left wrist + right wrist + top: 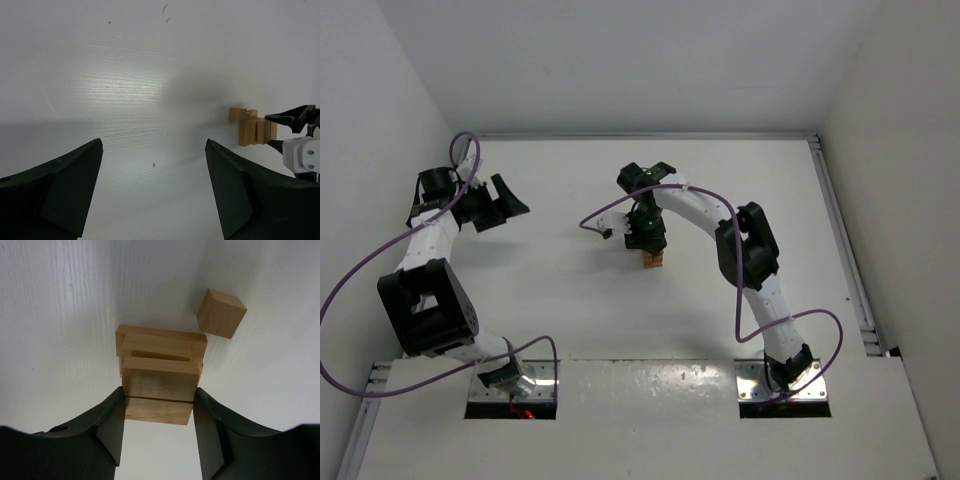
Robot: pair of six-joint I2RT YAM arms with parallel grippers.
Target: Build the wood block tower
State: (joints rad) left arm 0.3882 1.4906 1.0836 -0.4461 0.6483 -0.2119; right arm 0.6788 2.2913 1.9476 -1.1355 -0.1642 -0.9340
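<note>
The tower is a small stack of tan wood blocks at the table's middle. My right gripper stands right over it. In the right wrist view the right gripper is shut on a flat wood block, its fingers pressed against both ends, on top of the stack. A loose wood cube lies just beyond the stack. My left gripper is open and empty at the far left; in its own view the left gripper looks across at the tower.
White walls enclose the table on the left, back and right. A purple cable loops out beside the right wrist. Metal base plates lie at the near edge.
</note>
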